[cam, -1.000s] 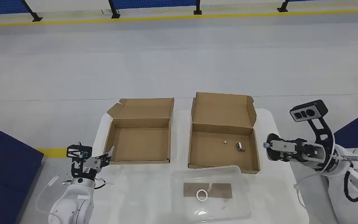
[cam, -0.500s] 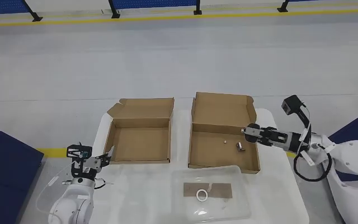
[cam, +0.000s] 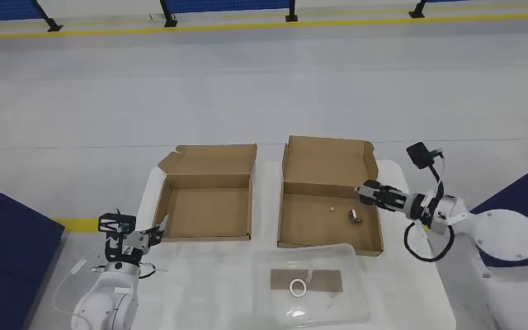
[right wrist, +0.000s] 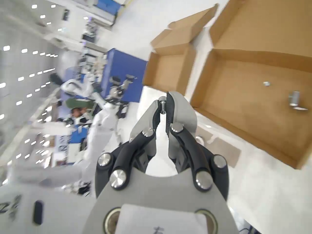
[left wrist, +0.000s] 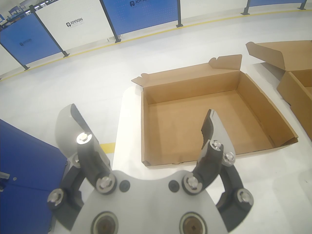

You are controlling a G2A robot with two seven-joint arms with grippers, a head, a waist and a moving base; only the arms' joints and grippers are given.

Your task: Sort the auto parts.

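Two open cardboard boxes stand side by side on the white table. The left box (cam: 206, 210) (left wrist: 195, 127) has nothing in it. The right box (cam: 309, 227) (right wrist: 243, 93) holds a small metal bracket (cam: 355, 217) (right wrist: 295, 101) and a tiny pale part (cam: 332, 209) (right wrist: 267, 83). My right gripper (cam: 364, 191) (right wrist: 163, 103) hovers at the right box's right wall, shut on a small bolt (right wrist: 162, 105). My left gripper (cam: 157, 228) (left wrist: 141, 113) rests open by the left box's near left corner, holding nothing.
A clear plastic tray (cam: 355, 309) sits at the table's near edge in front of the right box, holding a brown cardboard strip (cam: 326, 279) and a white ring (cam: 297, 287). Both box lids (cam: 328, 163) stand open at the far side.
The right arm has swung in from the table's right edge to the right box's right wall. The left arm has stayed still.
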